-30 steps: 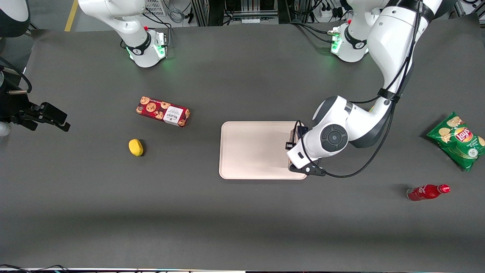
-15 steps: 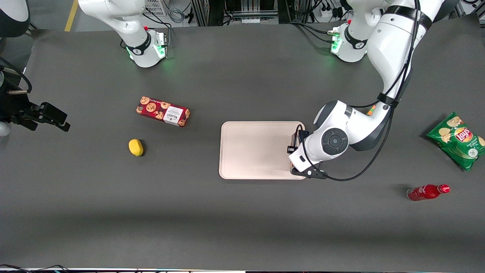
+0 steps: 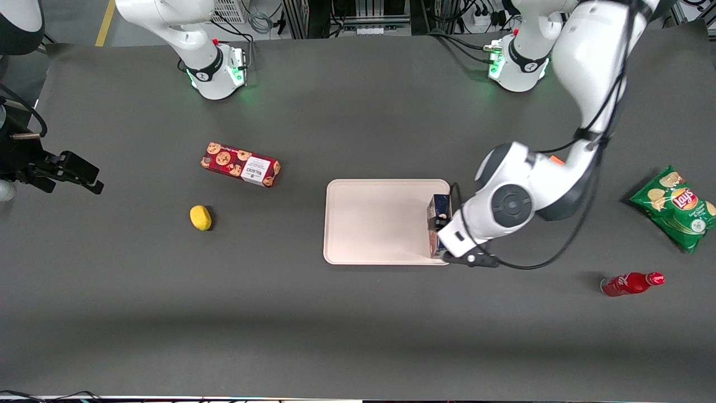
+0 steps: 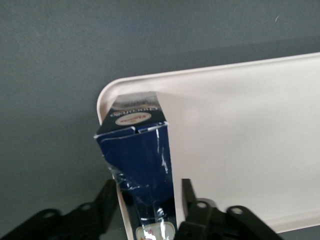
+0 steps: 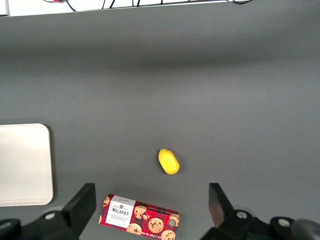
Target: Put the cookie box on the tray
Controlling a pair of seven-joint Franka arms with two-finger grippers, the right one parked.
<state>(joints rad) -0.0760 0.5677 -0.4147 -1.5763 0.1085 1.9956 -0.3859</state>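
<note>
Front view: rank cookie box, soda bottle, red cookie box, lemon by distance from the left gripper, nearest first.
From the gripper, at the tray's working-arm edge:
1. cookie box, between its open fingers, on the tray.
2. soda bottle, toward the working arm's end.
3. red cookie box, toward the parked arm's end.
4. lemon, slightly farther that way.

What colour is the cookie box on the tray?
Dark navy blue cookie box, seen best in the left wrist view.

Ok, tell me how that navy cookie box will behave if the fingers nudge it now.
The cookie box lies lengthwise along the tray edge, so a nudge would probably slide it. Its creased cardboard looks light and easily dented. The gripper is open, with a finger on each side of the box, so nothing steadies it.
</note>
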